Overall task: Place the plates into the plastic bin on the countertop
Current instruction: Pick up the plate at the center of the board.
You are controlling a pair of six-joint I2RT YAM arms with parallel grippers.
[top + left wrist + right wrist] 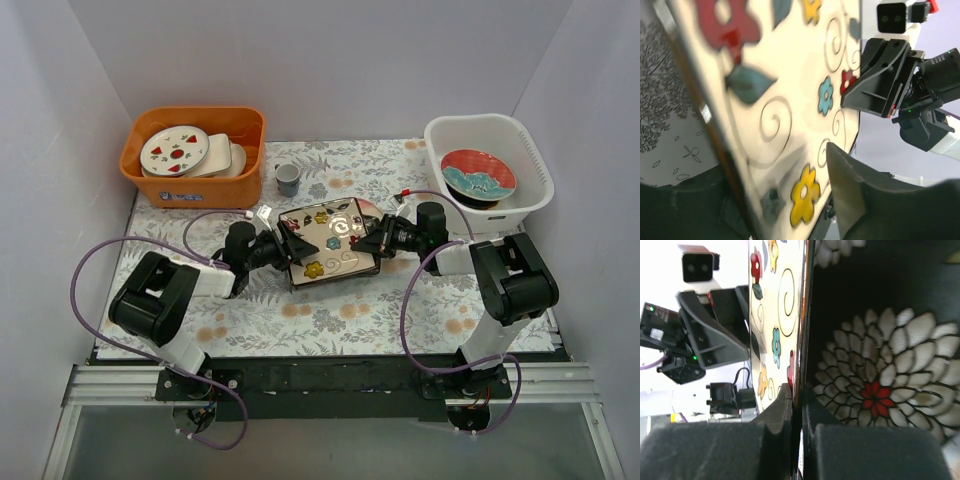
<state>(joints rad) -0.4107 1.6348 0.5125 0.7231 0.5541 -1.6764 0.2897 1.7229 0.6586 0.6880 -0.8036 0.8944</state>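
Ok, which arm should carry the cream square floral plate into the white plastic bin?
Right. The right fingers clamp the cream square floral plate, and the white slotted plastic bin stands on that side, far from the left fingers.

Blocked in the middle by cream plate (328, 243) over black plate (875, 390); behind, cup (288, 179) beside orange bin (215, 180). Open across bare countertop (395, 170) toward white bin (475, 122).
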